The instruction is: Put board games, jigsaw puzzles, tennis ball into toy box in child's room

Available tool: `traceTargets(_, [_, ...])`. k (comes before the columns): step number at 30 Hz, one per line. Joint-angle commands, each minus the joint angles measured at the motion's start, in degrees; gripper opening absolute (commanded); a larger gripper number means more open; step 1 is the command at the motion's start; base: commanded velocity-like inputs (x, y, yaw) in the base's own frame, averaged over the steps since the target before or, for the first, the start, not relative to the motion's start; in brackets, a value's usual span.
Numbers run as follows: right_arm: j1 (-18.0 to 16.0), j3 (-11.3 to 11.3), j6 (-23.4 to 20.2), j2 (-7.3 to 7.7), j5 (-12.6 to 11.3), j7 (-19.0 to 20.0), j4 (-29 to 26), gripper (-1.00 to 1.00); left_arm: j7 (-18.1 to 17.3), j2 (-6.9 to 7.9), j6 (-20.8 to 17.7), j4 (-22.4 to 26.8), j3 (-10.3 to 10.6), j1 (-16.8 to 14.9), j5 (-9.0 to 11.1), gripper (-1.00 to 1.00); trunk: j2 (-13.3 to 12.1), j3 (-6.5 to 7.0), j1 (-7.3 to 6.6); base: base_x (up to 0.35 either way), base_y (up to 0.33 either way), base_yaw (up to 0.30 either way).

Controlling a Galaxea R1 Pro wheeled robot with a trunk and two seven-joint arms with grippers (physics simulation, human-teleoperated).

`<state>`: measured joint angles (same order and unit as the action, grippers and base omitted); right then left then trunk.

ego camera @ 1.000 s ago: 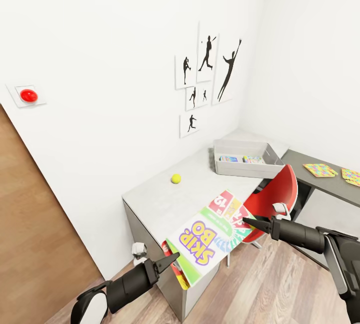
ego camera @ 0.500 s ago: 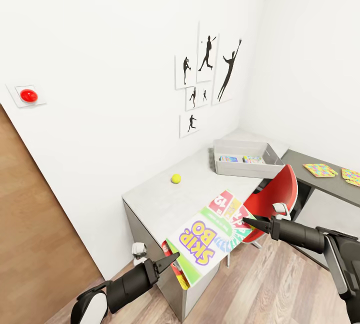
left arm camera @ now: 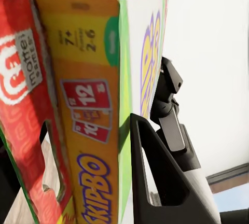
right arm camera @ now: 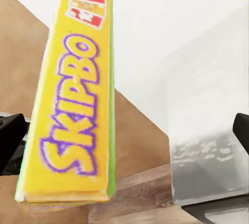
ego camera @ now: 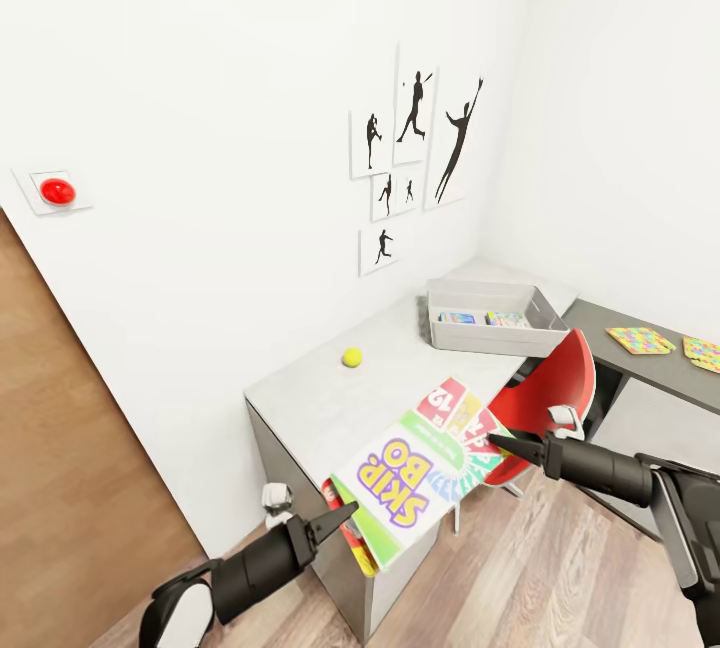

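The Skip-Bo board game [ego camera: 415, 476] hangs tilted over the front edge of the light grey table [ego camera: 310, 403]. My left gripper [ego camera: 335, 521] is shut on its lower end; the left wrist view shows the box [left arm camera: 98, 105] wedged between the fingers [left arm camera: 155, 177]. At its upper corner my right gripper [ego camera: 503, 444] stands open, and the box's yellow edge [right arm camera: 72, 110] lies beside one finger. The tennis ball [ego camera: 352, 357] rests on the table. The grey toy box [ego camera: 490, 338] behind it holds two small colourful boxes [ego camera: 460, 317]. Two jigsaw puzzles [ego camera: 640, 339] [ego camera: 703, 352] lie on the dark desk.
A red chair [ego camera: 555, 388] stands between the light table and the dark desk [ego camera: 600, 316], just behind my right arm. A brown door [ego camera: 70, 488] is at the left, with a red button [ego camera: 57, 191] on the white wall. Wooden floor lies below.
My left arm has risen slightly and my right gripper has edged a little to the right; the board game has barely shifted.
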<state>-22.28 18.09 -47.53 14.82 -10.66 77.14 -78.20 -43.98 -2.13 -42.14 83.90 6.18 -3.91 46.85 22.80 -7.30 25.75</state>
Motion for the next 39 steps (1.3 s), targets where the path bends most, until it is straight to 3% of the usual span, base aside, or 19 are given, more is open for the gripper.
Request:
traceTargets(1, [-0.06, 0.33, -0.45, 0.07, -0.17, -0.17, 0.01, 1.0, 0.0, 0.05, -0.31, 0.58, -0.11, -0.04, 0.13, -1.0, 0.12, -0.12, 0.03, 0.0, 0.0, 0.0])
traceTargets(7, [-0.11, 3.34, -0.49, 0.37, -0.12, -2.68, 0.05, 1.0, 0.62, 0.43, -0.44, 4.01, -0.57, 0.0, 0.05, -1.0, 0.12, -0.12, 0.03, 0.0, 0.0, 0.0])
traceTargets(11, [-0.12, 7.07, -0.47, 0.57, -0.04, -5.79, 0.06, 1.0, 3.48, 0.67, -0.57, 6.44, -0.91, -0.06, 0.02, -1.0, 0.12, -0.12, 0.03, 0.0, 0.0, 0.0])
traceTargets(20, [-0.13, 9.77, -0.45, 1.75, 0.03, -7.76, 0.07, 1.0, 7.36, 1.01, -1.1, 7.68, -3.97, -1.61, 0.3, -1.0, 0.12, -0.12, 0.03, 0.0, 0.0, 0.0])
traceTargets(24, [-0.15, 10.96, -0.38, 2.45, 0.22, -8.12, 0.07, 1.0, 8.45, 1.04, -2.08, 7.9, -5.14, -3.85, 0.26, -1.0, 0.12, -0.12, 0.03, 0.0, 0.0, 0.0])
traceTargets(27, [-0.21, 11.69, -0.18, 2.8, 0.68, -8.28, 0.12, 1.0, 10.11, 0.97, -3.66, 7.96, -5.56, -6.5, 0.2, -1.0, 0.12, -0.12, 0.03, 0.0, 0.0, 0.0])
traceTargets(30, [-0.43, 12.36, 0.44, 3.03, 1.98, -9.01, 0.18, 1.0, 15.67, 0.61, -6.73, 7.93, -5.94, -12.11, 0.46, -1.0, 0.12, -0.12, 0.03, 0.0, 0.0, 0.0])
traceTargets(31, [-0.43, 12.36, 0.44, 3.03, 1.98, -9.01, 0.18, 1.0, 15.67, 0.61, -6.73, 7.93, -5.94, -12.11, 0.46, -1.0, 0.12, -0.12, 0.03, 0.0, 0.0, 0.0])
traceTargets(33, [-0.53, 12.61, 0.91, 3.07, 2.84, -10.4, 0.2, 1.0, 20.98, 0.25, -9.34, 7.71, -6.06, -16.87, 1.07, -1.0, 0.12, -0.12, 0.03, 0.0, 0.0, 0.0])
traceTargets(34, [-0.53, 12.61, 0.91, 3.07, 2.84, -10.4, 0.2, 1.0, 20.98, 0.25, -9.34, 7.71, -6.06, -16.87, 1.07, -1.0, 0.12, -0.12, 0.03, 0.0, 0.0, 0.0])
traceTargets(37, [-0.64, 12.81, 1.39, 3.06, 3.65, -12.9, 0.22, 1.0, 29.89, -0.74, -13.57, 7.57, -5.98, -24.73, 3.94, -1.0, 0.12, -0.12, 0.03, 0.0, 0.0, 0.0])
traceTargets(38, [-0.64, 12.81, 1.39, 3.06, 3.65, -12.9, 0.22, 1.0, 29.89, -0.74, -13.57, 7.57, -5.98, -24.73, 3.94, -1.0, 0.12, -0.12, 0.03, 0.0, 0.0, 0.0])
traceTargets(39, [-0.66, 12.86, 1.49, 3.05, 3.84, -13.57, 0.23, 1.0, 33.16, -1.06, -14.54, 7.65, -5.86, -27.12, 5.51, -1.0, 0.12, -0.12, 0.03, 0.0, 0.0, 0.0])
